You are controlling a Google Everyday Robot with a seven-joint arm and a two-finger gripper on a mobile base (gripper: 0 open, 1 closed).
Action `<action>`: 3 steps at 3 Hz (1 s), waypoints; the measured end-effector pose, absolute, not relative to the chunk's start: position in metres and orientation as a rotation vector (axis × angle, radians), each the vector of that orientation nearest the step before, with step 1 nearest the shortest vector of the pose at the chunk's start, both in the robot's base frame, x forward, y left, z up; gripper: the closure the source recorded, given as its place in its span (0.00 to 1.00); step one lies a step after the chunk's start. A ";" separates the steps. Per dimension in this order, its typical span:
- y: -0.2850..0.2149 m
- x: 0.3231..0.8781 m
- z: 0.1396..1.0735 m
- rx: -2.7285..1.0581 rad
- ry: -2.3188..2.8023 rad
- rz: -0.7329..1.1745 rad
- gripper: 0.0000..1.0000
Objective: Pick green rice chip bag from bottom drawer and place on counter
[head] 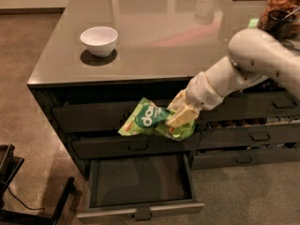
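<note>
Matt tool (181,116) grips crinkled green rice chip bag (144,120) below glossy counter (154,46).

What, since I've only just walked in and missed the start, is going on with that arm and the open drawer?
The robot's single arm has the green rice chip bag in its gripper, jaws shut on the bag's right end. The bag hangs in the air in front of the upper drawer fronts, above the bottom drawer, which is pulled open and looks bare inside. The bag is not yet on the counter, where a white bowl sits near the left corner.
</note>
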State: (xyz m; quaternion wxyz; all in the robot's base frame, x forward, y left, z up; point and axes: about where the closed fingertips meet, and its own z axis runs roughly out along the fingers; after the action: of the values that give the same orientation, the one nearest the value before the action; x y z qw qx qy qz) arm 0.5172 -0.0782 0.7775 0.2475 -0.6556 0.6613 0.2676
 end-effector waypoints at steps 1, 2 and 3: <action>-0.077 0.512 0.831 -1.793 1.754 0.695 1.00; -0.077 0.512 0.831 -1.793 1.754 0.695 1.00; -0.079 0.513 0.834 -1.778 1.748 0.717 1.00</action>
State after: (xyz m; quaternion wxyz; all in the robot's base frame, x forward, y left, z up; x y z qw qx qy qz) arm 0.5130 -0.0787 0.8344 0.2702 -0.6598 0.6487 0.2662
